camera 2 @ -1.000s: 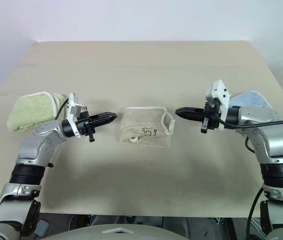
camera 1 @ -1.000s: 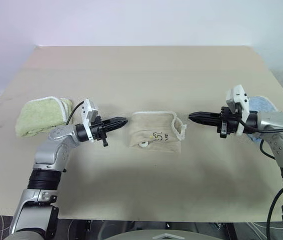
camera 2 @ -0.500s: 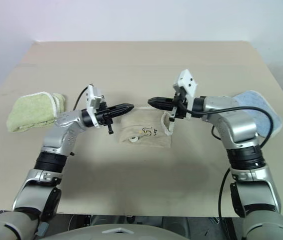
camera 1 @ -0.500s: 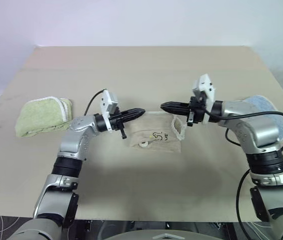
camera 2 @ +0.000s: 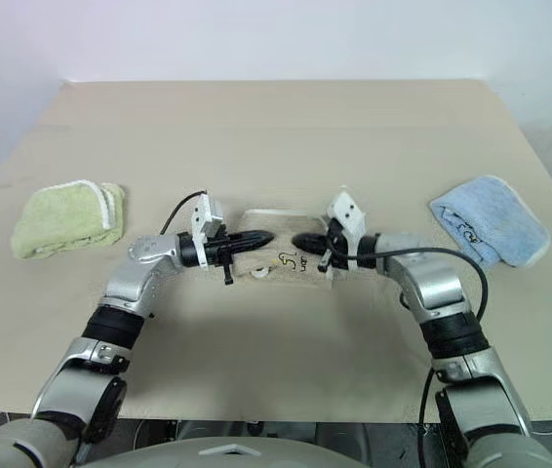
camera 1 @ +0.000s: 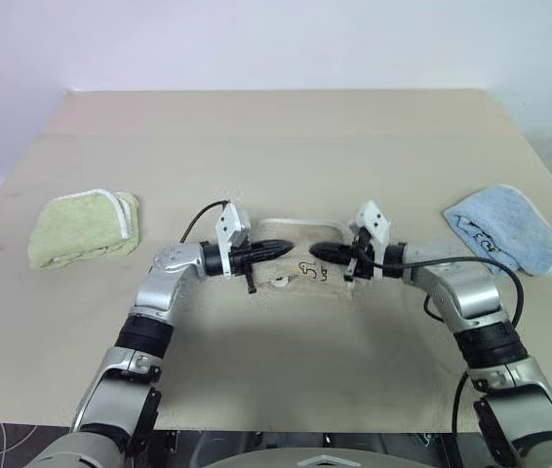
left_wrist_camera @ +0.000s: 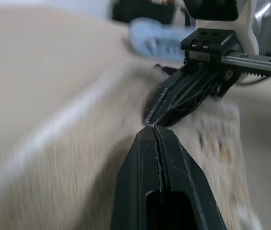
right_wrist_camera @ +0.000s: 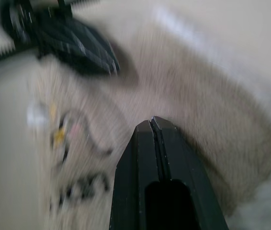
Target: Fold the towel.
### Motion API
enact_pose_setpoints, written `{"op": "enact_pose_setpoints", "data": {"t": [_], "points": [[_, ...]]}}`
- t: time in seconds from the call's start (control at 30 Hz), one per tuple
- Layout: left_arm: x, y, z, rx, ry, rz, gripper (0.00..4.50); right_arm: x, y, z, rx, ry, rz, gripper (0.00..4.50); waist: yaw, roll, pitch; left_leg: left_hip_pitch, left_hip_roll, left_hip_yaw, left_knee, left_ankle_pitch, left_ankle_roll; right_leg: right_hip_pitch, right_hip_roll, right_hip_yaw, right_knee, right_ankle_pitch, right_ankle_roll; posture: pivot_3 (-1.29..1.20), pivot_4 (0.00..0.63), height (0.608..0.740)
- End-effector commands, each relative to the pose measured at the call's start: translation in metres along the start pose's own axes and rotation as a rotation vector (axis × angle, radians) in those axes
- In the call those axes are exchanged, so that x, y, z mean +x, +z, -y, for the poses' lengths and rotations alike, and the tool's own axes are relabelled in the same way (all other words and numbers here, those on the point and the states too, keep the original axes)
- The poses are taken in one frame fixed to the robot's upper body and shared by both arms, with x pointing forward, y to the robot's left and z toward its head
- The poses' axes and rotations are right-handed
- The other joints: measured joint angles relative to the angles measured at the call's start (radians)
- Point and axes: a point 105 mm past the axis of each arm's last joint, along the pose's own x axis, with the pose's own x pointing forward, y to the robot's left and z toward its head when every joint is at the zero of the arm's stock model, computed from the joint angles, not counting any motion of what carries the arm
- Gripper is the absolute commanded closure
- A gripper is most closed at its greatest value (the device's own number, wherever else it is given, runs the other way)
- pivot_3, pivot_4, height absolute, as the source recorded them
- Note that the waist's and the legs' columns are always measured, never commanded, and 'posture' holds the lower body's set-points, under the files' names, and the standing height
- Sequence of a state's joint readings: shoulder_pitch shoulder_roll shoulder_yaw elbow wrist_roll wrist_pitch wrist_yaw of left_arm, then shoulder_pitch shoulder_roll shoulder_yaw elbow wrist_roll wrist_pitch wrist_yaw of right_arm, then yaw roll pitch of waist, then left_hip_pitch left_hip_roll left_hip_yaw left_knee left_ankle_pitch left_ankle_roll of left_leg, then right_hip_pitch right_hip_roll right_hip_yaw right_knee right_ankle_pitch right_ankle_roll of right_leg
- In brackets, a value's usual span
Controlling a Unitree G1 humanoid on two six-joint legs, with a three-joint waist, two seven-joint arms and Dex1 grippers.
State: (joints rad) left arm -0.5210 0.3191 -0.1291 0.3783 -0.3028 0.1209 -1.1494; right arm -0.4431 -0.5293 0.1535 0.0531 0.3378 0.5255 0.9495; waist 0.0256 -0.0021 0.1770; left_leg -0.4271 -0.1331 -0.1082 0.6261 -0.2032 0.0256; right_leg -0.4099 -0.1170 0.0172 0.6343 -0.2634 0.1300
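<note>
Towel (camera 1: 300, 263) lay folded into a small beige rectangle near the middle of the table (camera 1: 276, 146), and both grippers were low over it, pointing at each other. Left gripper (camera 1: 286, 247) reached in from the towel's left edge and right gripper (camera 1: 317, 252) from its right edge, their black tips close together but apart above the cloth, near the printed logo (camera 1: 307, 269). Each had its two fingers pressed fully together with nothing between them; the wrist views showed the shut fingers (left_wrist_camera: 155, 143) just above the nap, not pinching it.

A second before, the two grippers had stood well out to either side of the towel, clear of it; since then they had swung inward and down until they hung over it. The towel itself had kept its place and shape.

Its surface was looped terry, with white corded edging along the far edge and a small white loop (camera 1: 279, 283) at the near edge. Farther left lay a folded light-green towel (camera 1: 83, 226); farther right, a folded light-blue towel (camera 1: 505, 227). The tabletop was plain, matte and pale tan.
</note>
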Motion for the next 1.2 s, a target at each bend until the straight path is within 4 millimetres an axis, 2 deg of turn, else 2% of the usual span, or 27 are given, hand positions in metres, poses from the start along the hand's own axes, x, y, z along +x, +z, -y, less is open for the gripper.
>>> {"op": "enact_pose_setpoints", "data": {"t": [0.03, 0.23, 0.43, 0.7, 0.97, 1.13, 1.17, 1.2], "points": [[-0.004, -0.005, 0.003, 0.033, -0.028, -0.035, 4.48, -0.004, 0.005, -0.002, -0.046, 0.002, -0.001, 4.5, -0.011, 0.0, 0.0, 0.0, 0.0, 0.0, 0.0, 0.0, 0.0, 0.0, 0.0, 0.0, 0.0, 0.0, 0.0, 0.0, 0.15, 0.728], [-0.011, -0.018, 0.004, 0.012, -0.028, -0.08, 4.48, -0.003, 0.0, 0.003, -0.019, -0.034, -0.026, 4.5, -0.016, 0.0, 0.0, 0.001, 0.001, 0.0, 0.003, -0.001, -0.002, 0.001, 0.001, 0.0, 0.0, 0.0, 0.0, 0.0, 0.15, 0.728], [-0.014, -0.036, -0.005, 0.026, 0.044, -0.155, 4.48, -0.002, 0.0, 0.003, -0.007, -0.028, -0.035, 4.5, -0.016, 0.001, -0.001, 0.002, 0.001, 0.0, 0.003, -0.001, -0.002, 0.002, 0.001, 0.0, 0.0, 0.0, 0.0, 0.0, 0.15, 0.728], [-0.015, -0.009, -0.01, 0.056, 0.063, -0.031, 4.48, -0.016, 0.024, 0.001, 0.059, -0.001, 0.063, 4.5, -0.016, 0.001, -0.001, 0.003, 0.001, 0.0, 0.004, -0.001, -0.002, 0.003, 0.001, 0.0, 0.0, 0.0, 0.0, 0.0, 0.15, 0.728], [-0.027, 0.027, -0.006, 0.099, 0.059, 0.094, 4.5, -0.046, 0.043, 0.002, 0.154, -0.012, 0.144, 1.98, -0.015, 0.001, -0.001, 0.001, 0.001, -0.001, 0.002, -0.001, -0.002, 0.001, 0.0, 0.0, 0.0, 0.0, 0.0, 0.0, 0.15, 0.728], [-0.044, 0.04, -0.005, 0.158, 0.07, 0.13, 4.5, -0.062, 0.033, 0.006, 0.225, -0.047, 0.114, 0.3, -0.014, 0.001, -0.001, 0.001, 0.001, -0.001, 0.002, -0.001, -0.001, 0.001, 0.0, 0.0, -0.001, 0.0, 0.0, 0.0, 0.15, 0.728], [-0.047, 0.043, -0.004, 0.168, 0.07, 0.139, 4.5, -0.063, 0.03, 0.007, 0.241, -0.056, 0.108, 0.06, -0.015, 0.001, -0.001, 0.001, 0.001, 0.0, 0.002, -0.001, -0.001, 0.001, 0.0, 0.0, -0.001, 0.0, 0.0, 0.0, 0.15, 0.728], [-0.051, 0.045, -0.004, 0.183, 0.071, 0.144, 4.5, -0.064, 0.028, 0.008, 0.253, -0.061, 0.101, 0.02, -0.016, 0.001, -0.001, 0.001, 0.001, 0.0, 0.002, -0.001, -0.001, 0.001, 0.0, 0.0, -0.001, 0.0, 0.0, 0.0, 0.15, 0.728]]}}
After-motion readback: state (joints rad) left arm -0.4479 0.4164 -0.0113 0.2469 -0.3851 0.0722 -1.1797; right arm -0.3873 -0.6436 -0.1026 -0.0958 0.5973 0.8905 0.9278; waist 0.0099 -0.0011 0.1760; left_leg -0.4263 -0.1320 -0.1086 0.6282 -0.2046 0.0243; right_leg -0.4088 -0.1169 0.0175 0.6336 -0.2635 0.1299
